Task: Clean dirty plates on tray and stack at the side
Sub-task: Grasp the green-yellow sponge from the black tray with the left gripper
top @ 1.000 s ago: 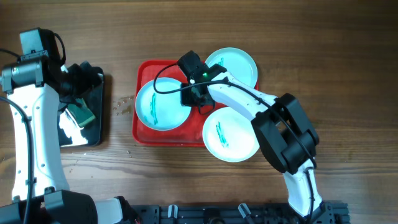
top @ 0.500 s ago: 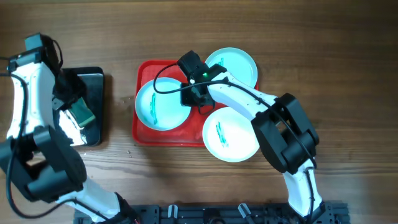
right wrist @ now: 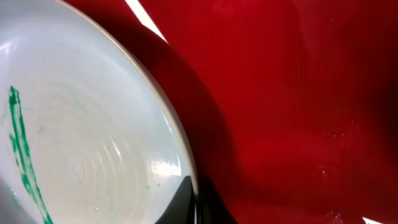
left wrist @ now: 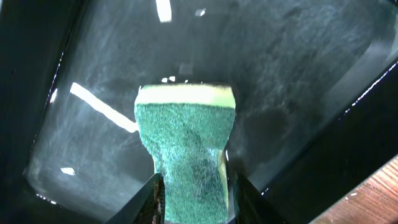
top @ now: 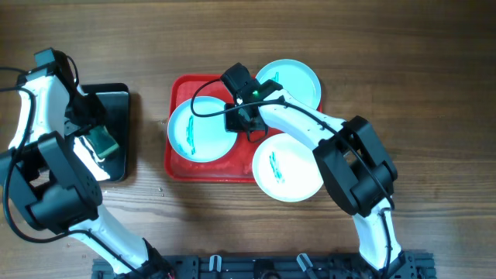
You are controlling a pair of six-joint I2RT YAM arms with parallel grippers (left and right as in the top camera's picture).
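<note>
The red tray [top: 184,90] carries one plate [top: 203,136] with a teal smear. My right gripper [top: 242,118] is shut on that plate's right rim, and in the right wrist view the dark fingertips [right wrist: 186,202] pinch the pale rim [right wrist: 158,112] over the tray's floor [right wrist: 298,93]. A second plate [top: 293,82] lies at the tray's back right corner. A third plate [top: 288,169], smeared, overlaps the front right corner. Far left, my left gripper [top: 94,133] hangs over a black tray, closing on a green sponge [left wrist: 186,146] that narrows between the fingers [left wrist: 152,199].
The black tray [top: 118,102] lies on the wooden table at the left, wet and glossy in the left wrist view [left wrist: 298,62]. Small crumbs dot the wood [top: 155,132] between the two trays. My right arm [top: 349,163] reaches over the front right plate.
My left gripper has gone from wide open to closing on the sponge over the black tray, and the left arm has shifted. The right arm and the plates have not moved.
</note>
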